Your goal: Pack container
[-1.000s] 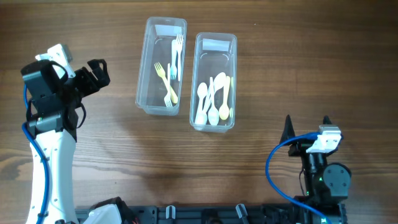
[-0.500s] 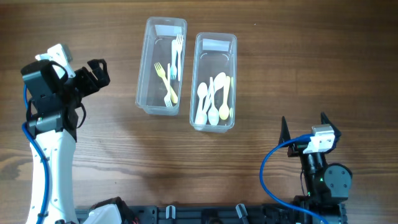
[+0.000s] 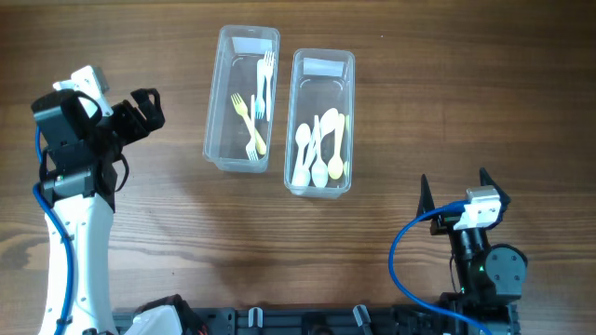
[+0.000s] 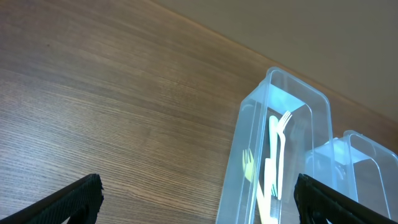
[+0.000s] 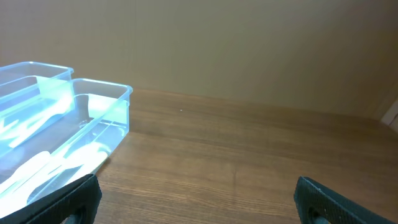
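Turned right gripper slightly leftward since a second earlier, jaws wide and empty as on left gripper, with fork container ahead-right of the nearer left jaws, long axis running roughly away.

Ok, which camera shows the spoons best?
The overhead view: the spoons lie in full sight, white and yellow, inside their clear container. The right wrist view shows them only as blurred pale shapes through the wall; the left wrist view shows just that container's corner, no spoons.
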You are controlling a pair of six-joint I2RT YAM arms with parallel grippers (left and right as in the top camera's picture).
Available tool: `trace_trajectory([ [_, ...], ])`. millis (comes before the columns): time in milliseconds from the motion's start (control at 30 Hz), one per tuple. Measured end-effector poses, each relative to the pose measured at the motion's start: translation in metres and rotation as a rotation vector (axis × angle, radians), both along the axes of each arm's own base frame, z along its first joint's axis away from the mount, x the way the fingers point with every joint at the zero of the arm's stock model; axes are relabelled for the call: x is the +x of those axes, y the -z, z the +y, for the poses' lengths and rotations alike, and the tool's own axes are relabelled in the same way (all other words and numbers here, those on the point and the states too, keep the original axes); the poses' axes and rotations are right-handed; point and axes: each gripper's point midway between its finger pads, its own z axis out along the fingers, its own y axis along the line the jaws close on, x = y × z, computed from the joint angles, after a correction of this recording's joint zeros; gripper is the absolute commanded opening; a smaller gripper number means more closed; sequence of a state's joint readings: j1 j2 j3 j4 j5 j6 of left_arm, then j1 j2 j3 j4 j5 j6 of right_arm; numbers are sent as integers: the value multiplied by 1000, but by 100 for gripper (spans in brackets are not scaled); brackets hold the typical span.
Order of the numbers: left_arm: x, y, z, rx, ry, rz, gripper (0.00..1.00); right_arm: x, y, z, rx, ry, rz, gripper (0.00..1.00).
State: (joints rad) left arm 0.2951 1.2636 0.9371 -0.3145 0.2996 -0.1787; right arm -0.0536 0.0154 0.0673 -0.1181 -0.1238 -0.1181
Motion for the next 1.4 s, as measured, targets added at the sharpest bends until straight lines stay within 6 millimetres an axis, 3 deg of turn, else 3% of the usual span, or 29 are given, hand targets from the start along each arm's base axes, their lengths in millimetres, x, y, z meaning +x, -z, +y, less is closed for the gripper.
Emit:
trace_trajectory([
  [400,-1,0,0,0,0,1,100,0,0,0,0,0,0,100],
  [500,-13,-11,-4,1,-1,-3,100,0,0,0,0,0,0,100],
  [667,-65,-85,-19,58,-3,-185,100,0,0,0,0,0,0,100],
  [800,-120,-157,-47,126,39,-444,100,0,0,0,0,-1,1,100],
  [967,-196,-213,-82,168,117,-720,100,0,0,0,0,-2,0,100],
  [1067,-234,-231,-94,179,151,-842,100,0,0,1,0,-4,0,100],
  [1200,-264,-240,-100,189,166,-930,100,0,0,1,0,-4,0,100],
  [1400,-284,-206,-103,174,170,-860,100,0,1,1,0,-4,1,100],
])
